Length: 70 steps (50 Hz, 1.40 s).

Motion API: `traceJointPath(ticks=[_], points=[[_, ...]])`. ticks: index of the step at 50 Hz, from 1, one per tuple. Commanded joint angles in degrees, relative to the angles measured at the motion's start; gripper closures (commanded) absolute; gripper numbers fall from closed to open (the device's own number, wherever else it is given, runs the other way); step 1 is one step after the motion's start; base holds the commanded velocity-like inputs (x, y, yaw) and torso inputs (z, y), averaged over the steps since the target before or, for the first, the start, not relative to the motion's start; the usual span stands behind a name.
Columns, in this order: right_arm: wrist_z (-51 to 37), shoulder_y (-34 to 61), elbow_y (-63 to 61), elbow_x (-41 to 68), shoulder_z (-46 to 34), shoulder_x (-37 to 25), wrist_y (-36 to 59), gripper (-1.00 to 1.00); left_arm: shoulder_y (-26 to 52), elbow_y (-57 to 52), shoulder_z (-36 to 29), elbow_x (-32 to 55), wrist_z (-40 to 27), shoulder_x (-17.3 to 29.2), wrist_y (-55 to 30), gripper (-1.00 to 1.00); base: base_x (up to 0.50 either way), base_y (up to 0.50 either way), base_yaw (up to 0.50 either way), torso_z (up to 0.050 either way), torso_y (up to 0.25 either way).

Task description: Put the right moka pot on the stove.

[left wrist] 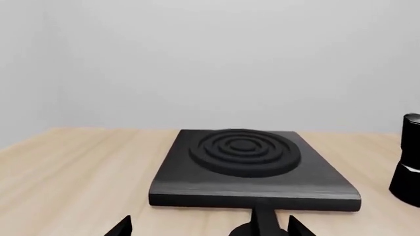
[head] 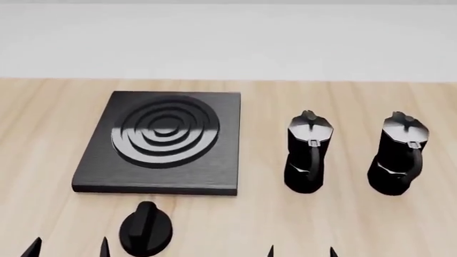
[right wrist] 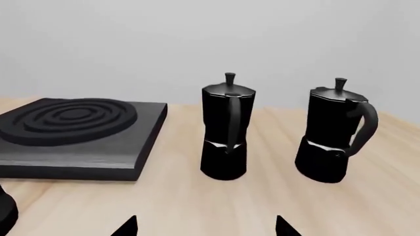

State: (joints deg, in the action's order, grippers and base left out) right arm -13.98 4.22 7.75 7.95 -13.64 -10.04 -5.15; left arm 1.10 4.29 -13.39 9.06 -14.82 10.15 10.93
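Observation:
Two black faceted moka pots stand upright on the wooden table. The right moka pot (head: 397,154) is at the right, also in the right wrist view (right wrist: 331,132); the other pot (head: 309,152) stands left of it (right wrist: 225,129). The stove (head: 162,142), a flat black slab with a ringed burner, lies to the left (left wrist: 249,164) (right wrist: 72,135). My left gripper (head: 69,248) is open and empty near the table's front, before the stove (left wrist: 210,227). My right gripper (head: 302,251) is open and empty in front of the pots (right wrist: 204,227).
A small round black dial knob (head: 146,227) sits in front of the stove, close to my left gripper (left wrist: 259,227). The wooden table (head: 236,225) runs back to a plain pale wall.

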Motion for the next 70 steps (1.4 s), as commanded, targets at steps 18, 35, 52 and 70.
traceJointPath(ticks=[18,35,52,70], points=[[-0.8,0.5,0.5,0.4,-0.9,-0.5,-0.1,-1.0,0.0,0.2,-0.8,0.2,-1.1,0.6,0.7,-1.0,0.2,0.0,0.0,0.0,0.0],[-1.0,0.5,0.5,1.0,-1.3,-0.9,-0.3,-1.0,0.2,-0.3,-1.3,0.6,-1.6,1.1,0.3,-1.0,0.2,0.0,0.0,0.0,0.0],[-1.2,0.4,-0.4,1.9,-1.5,-1.4,-0.4,-1.0,0.1,-1.0,-2.0,-0.2,-2.5,1.6,-0.2,-1.0,0.11,0.0,0.0,0.0,0.0],[-2.5,-0.9,-10.1,3.9,-1.1,-3.5,5.8,-1.0,-2.4,-21.0,-1.9,1.4,-5.5,5.5,-13.9,-1.0,0.0,0.0,0.0,0.0,0.0]])
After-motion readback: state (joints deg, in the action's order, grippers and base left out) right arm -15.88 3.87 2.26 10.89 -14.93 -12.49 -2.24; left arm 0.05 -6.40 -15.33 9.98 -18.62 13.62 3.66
